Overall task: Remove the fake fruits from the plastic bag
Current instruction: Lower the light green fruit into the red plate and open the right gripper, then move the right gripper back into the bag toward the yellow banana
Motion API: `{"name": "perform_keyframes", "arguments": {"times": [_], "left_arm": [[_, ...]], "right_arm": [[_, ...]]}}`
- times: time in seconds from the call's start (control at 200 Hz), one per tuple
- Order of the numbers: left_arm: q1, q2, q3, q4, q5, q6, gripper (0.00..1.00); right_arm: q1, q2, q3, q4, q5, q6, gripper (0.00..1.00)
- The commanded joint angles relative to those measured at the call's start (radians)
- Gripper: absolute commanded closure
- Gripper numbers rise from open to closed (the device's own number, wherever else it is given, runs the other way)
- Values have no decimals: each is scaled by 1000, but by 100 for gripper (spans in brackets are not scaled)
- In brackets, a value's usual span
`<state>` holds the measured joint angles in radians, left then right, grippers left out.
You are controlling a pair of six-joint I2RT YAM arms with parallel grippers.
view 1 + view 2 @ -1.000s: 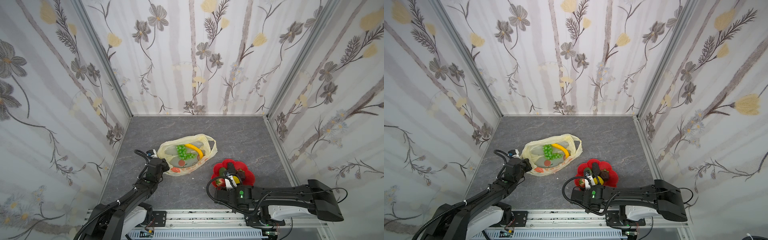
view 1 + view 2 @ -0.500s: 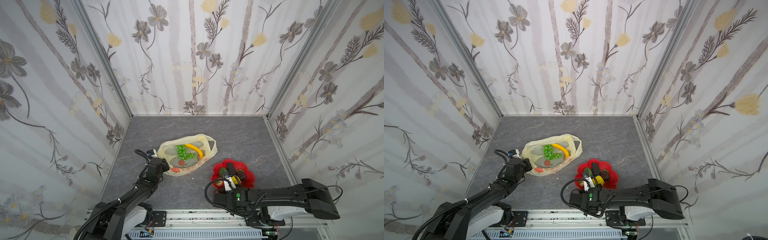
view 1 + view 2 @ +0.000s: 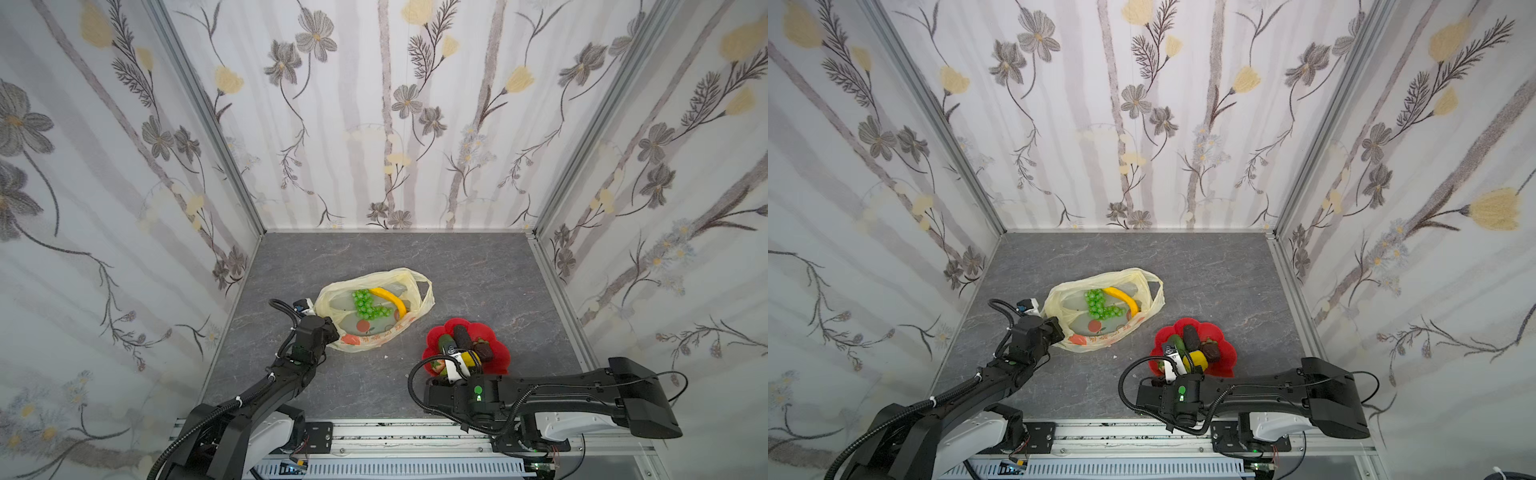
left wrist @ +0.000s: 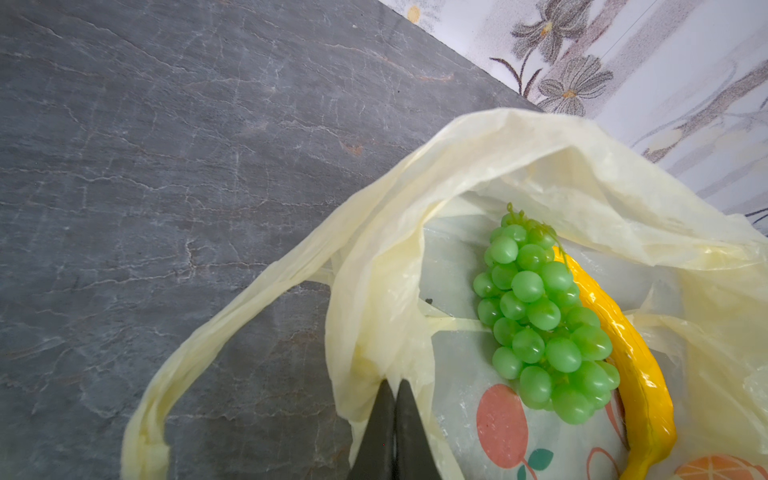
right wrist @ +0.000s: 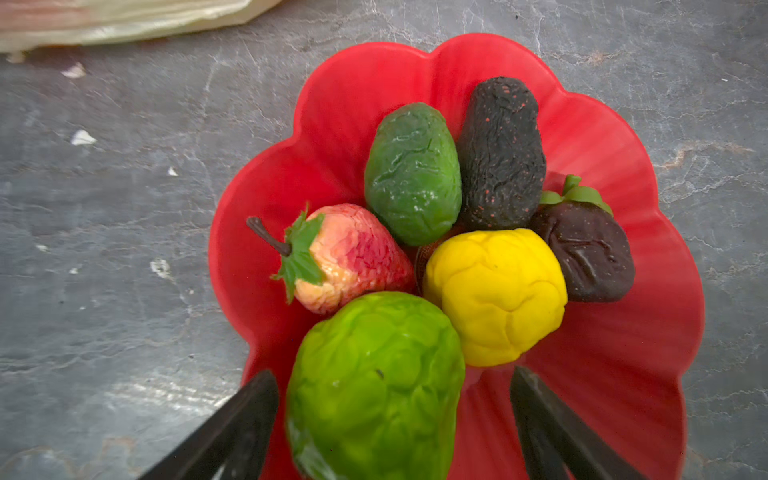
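The pale-yellow plastic bag [image 3: 417, 286] [image 3: 1146, 286] lies open on the grey floor. Inside it, in both top views, are the green grape bunch [image 3: 365, 305] [image 3: 1098, 305] and the banana [image 3: 392, 301] [image 3: 1125, 300]. My left gripper [image 4: 395, 384] is shut on the bag's rim [image 4: 374, 316], beside the grapes [image 4: 540, 316]. The other fake fruits lie in the red dish [image 5: 623, 332]: strawberry [image 5: 353, 257], avocado [image 5: 413, 174], lemon [image 5: 494, 295] and two dark brown pieces [image 5: 500, 153]. My right gripper [image 5: 391, 374] is open, its fingers [image 5: 249, 411] standing clear on either side of the bumpy green fruit [image 5: 374, 415].
Flowered walls close in the left, back and right sides. The red dish [image 3: 494, 336] sits right of the bag near the front. A loose bag handle [image 4: 187, 365] loops over the floor. Small white crumbs [image 5: 83, 137] lie between bag and dish. A metal rail [image 3: 415, 436] runs along the front.
My right gripper's jaws have spread wider and now stand off the bumpy green fruit in the dish. The right arm has drawn back slightly. The left arm and bag have not moved.
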<state>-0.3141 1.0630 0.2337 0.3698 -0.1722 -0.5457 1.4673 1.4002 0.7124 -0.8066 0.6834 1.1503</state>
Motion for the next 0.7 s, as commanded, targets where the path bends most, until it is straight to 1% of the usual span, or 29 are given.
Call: {"name": "perform_keyframes", "arguments": {"times": [0.0, 0.07, 0.24, 0.315, 0.48, 0.694], "left_arm": [[1, 0, 1, 25, -12, 6, 100], [1, -1, 1, 25, -10, 7, 100], [0, -3, 1, 26, -11, 7, 100], [1, -3, 1, 26, -10, 5, 100], [2, -3, 0, 25, -10, 7, 100], [1, 0, 2, 27, -6, 7, 100]], "right_arm": [[-6, -50, 4, 11, -5, 0, 11], [-12, -96, -6, 23, -24, -12, 13], [-25, -183, -52, 38, -65, -2, 25], [-34, -203, -81, 57, -84, 1, 27], [-48, -183, -119, 126, -124, -4, 31], [-61, -130, -117, 127, -122, 1, 33]]}}
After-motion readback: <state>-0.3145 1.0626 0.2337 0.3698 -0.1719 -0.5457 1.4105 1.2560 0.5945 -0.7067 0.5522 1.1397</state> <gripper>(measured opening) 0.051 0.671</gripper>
